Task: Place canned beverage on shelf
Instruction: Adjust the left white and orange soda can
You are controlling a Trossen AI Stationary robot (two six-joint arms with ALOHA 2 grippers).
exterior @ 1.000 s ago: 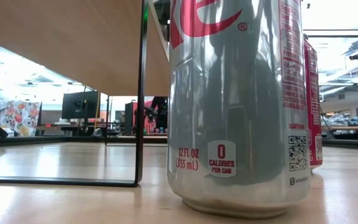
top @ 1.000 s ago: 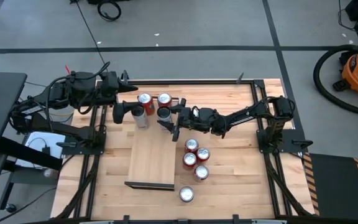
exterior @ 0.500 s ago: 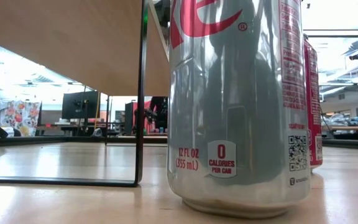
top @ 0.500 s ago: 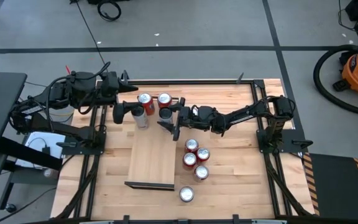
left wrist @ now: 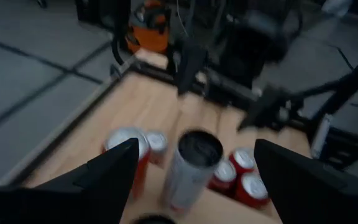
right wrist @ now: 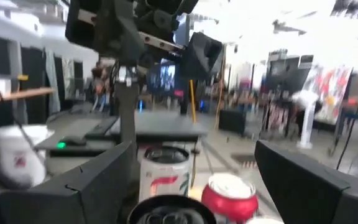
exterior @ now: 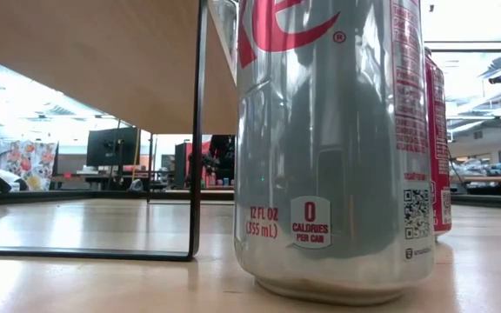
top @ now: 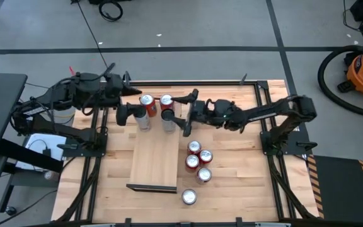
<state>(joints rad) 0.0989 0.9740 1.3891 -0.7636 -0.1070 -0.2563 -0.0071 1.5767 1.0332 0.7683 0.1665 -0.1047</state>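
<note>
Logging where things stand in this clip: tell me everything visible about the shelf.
The shelf is a long flat rectangular board of pale smooth wood lying on the planked table, its length running from the table's far side toward the near side. A dark raised lip shows at its near short end. The low view shows a thin dark frame carrying the board above the tabletop. Four cans stand at its far end; whether all rest on the board is unclear. Its near part is bare. Neither gripper touches it.

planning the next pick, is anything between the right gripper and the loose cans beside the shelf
Nothing visible. The open right gripper hangs by the cans already on the shelf; bare tabletop separates it from the loose cans just nearer the camera.
</note>
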